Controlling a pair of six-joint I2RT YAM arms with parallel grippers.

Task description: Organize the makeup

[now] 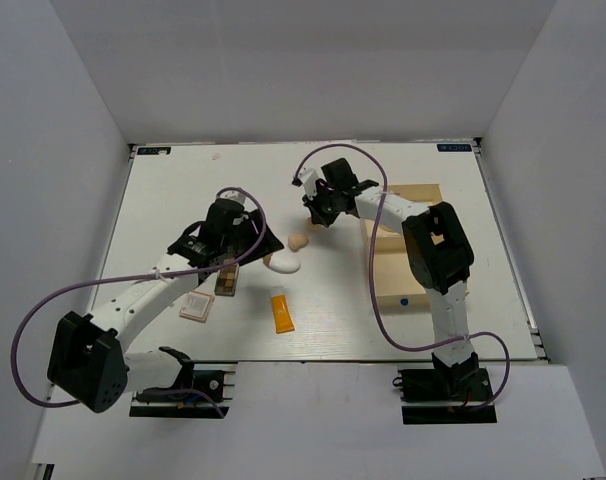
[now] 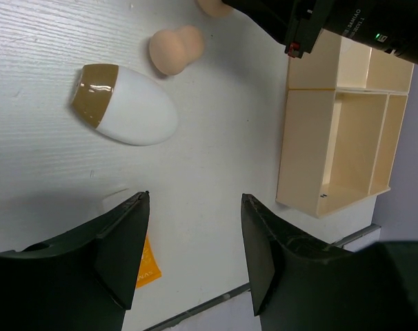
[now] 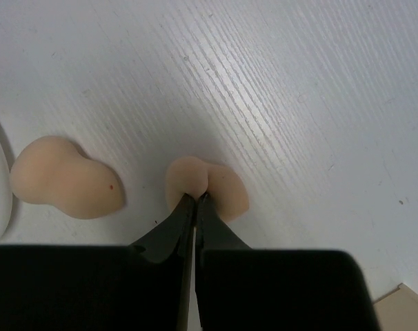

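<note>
My right gripper point(image 3: 196, 196) is shut, pinching a peach egg sponge point(image 3: 219, 185) that rests on or just above the white table; in the top view this gripper point(image 1: 316, 216) is at the table's middle back. The second peach sponge point(image 3: 63, 181) point(image 1: 298, 241) lies just to its left. The white-and-brown teardrop sponge point(image 2: 126, 103) point(image 1: 283, 262) lies beside it. My left gripper point(image 2: 195, 196) point(image 1: 255, 246) is open and empty, hovering near the teardrop sponge. The orange tube point(image 1: 281, 312), brown palette point(image 1: 228, 277) and pinkish compact point(image 1: 197, 306) lie at front left. The cream puff is partly visible in the box's back compartment, under my right arm.
The pale wooden compartment box point(image 1: 403, 262) point(image 2: 340, 131) lies at the right under my right arm, its compartments open. My left arm stretches over the palette. White walls surround the table on three sides.
</note>
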